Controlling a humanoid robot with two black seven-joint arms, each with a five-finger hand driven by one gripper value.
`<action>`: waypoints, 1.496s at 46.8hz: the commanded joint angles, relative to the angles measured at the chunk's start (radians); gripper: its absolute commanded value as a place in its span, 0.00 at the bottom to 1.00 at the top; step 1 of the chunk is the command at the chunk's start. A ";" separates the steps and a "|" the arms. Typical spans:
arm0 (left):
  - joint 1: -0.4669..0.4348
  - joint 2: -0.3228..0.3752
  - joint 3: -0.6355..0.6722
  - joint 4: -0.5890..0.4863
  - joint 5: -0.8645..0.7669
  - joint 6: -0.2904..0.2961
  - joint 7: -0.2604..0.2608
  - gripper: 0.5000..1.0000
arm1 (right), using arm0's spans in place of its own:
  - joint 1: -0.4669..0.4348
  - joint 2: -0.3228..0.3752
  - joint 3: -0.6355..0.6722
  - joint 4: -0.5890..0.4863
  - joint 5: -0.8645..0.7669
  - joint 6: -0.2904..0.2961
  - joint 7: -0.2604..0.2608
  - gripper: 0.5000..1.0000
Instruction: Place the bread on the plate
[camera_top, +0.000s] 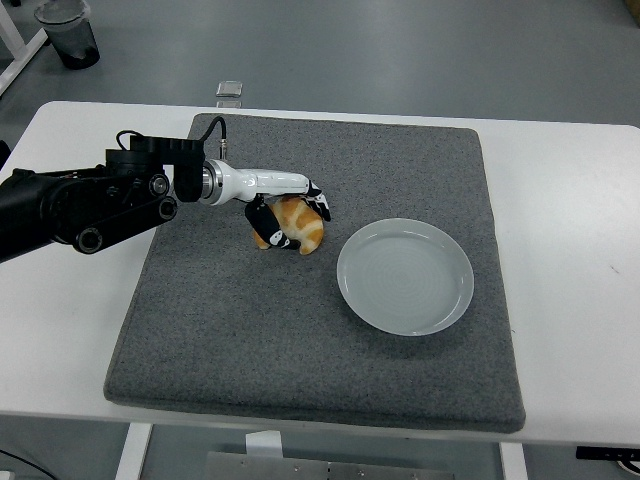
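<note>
- The left hand (288, 218) reached in from the left edge over the grey mat (220, 330), its fingers curled around the croissant (297, 223), thumb on the near-left side and the other fingers over the far top.
- The grasp looked closed on the pastry, though whether it had been lifted clear of the mat could not be told from this single high view.
- The croissant sat on the mat's middle-left area, just left of the plate (405, 276) and apart from it, with a strip of bare mat between the two.
- Its long axis ran roughly from upper left to lower right, curving toward the plate.
- The plate, pale and round, lay to the right of the hand and slightly nearer the table's front edge, so the carry would likely run rightward and a little toward the robot.
- The left hand was plainly the nearer one; the right arm was not in view.
- The bread was not yet on the plate, so the task stood at the grasp stage, by judgement.
- The white table (560, 200) surrounded the mat, and a dark cup (67, 30) stood on the floor beyond its far left corner.
</note>
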 joint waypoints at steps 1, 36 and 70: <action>0.000 0.000 0.000 0.000 0.018 0.002 -0.003 0.40 | 0.000 0.000 0.000 0.001 0.000 0.001 0.000 0.86; -0.012 0.000 0.000 -0.002 0.091 0.064 -0.020 0.00 | 0.000 0.000 0.000 -0.001 0.000 0.000 0.000 0.86; -0.230 0.035 -0.020 -0.014 0.005 0.050 -0.028 0.00 | 0.000 0.000 0.000 -0.001 0.000 0.000 0.000 0.86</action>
